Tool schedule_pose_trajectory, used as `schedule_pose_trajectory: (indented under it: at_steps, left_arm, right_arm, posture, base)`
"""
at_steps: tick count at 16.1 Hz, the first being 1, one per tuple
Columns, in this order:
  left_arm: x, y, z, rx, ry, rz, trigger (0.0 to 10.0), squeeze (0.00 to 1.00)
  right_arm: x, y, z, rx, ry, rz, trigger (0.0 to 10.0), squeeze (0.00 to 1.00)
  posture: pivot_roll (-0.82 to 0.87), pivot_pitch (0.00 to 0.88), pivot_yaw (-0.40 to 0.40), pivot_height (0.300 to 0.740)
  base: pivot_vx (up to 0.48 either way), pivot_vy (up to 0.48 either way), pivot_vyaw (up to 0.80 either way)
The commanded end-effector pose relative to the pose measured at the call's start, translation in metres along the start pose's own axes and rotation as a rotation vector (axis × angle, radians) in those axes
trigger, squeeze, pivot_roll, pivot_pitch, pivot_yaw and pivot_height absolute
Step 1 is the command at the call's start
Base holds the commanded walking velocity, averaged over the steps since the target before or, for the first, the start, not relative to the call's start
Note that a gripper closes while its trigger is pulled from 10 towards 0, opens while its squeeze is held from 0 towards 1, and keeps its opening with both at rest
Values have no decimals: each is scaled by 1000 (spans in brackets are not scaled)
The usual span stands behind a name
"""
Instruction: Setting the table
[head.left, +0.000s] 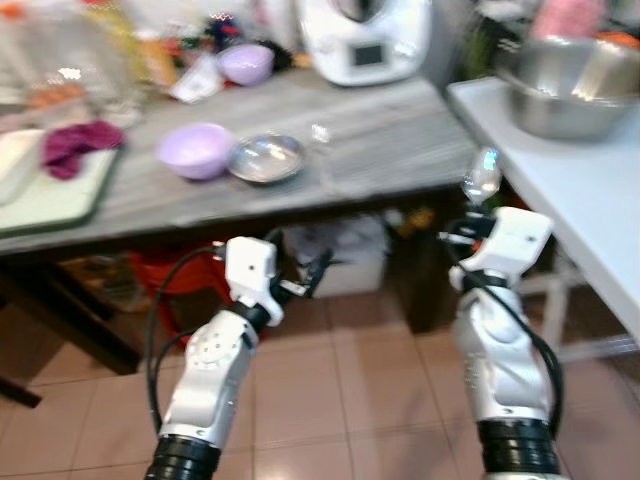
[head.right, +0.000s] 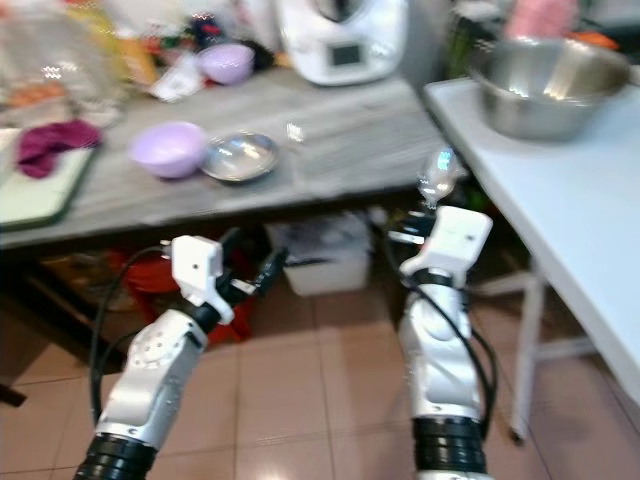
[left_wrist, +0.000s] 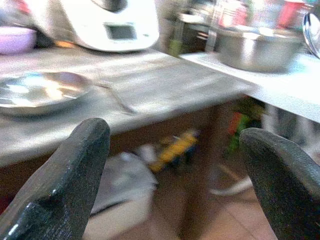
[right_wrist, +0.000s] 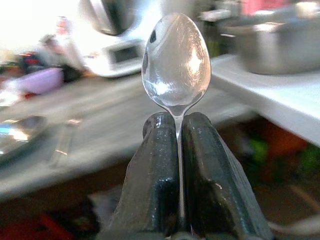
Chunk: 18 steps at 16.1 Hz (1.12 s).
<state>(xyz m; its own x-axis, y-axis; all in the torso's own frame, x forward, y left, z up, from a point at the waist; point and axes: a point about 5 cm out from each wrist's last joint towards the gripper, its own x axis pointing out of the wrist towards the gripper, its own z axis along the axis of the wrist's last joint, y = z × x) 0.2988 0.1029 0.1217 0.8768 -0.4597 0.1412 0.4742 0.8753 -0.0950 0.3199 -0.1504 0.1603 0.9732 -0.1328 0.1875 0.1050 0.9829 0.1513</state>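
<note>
From the head, the right gripper (head.left: 476, 222) holds a spoon (head.left: 482, 176) upright before the grey worktop (head.left: 380, 140) bearing a lilac bowl (head.left: 195, 150) and steel dish (head.left: 266, 158); the left wrist shows the left gripper (left_wrist: 175, 165) jaws spread; the right wrist shows jaws pinching the spoon's handle.

We see two arms in silver-white moulded shells, each ending at the bottom in a ribbed black ring. A boxy white wrist housing tops each forearm, and black cables loop from housing to shell on both. The left end effector (head.left: 312, 275) has two long black fingers (left_wrist: 65, 180) with a dull, finely grained surface and rounded tips; the right end effector (right_wrist: 177, 130) has the same black, rounded fingers (right_wrist: 150, 175).
</note>
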Motion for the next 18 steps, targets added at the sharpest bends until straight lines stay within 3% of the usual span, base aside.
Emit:
schedule_pose_trajectory:
  at_steps: [1,11,18]
  left_arm:
    - [-2,6,-1,3,9,17,10000,0]
    - [-4,6,-3,17,25,31,10000,0]
    - [-15,17,-3,77,29,88,10000,0]
  right_arm:
    - [0,7,1,6,-5,17,10000,0]
    - [0,8,2,-26,-15,29,10000,0]
    - [-1,6,0,-35,0,41,10000,0]
  posture:
    - [-89,103,125,740]
    - [-85,109,125,740]
    - [-97,104,117,740]
  base:
    - [472,0,0]
    - [422,0,281]
    - [0,0,0]
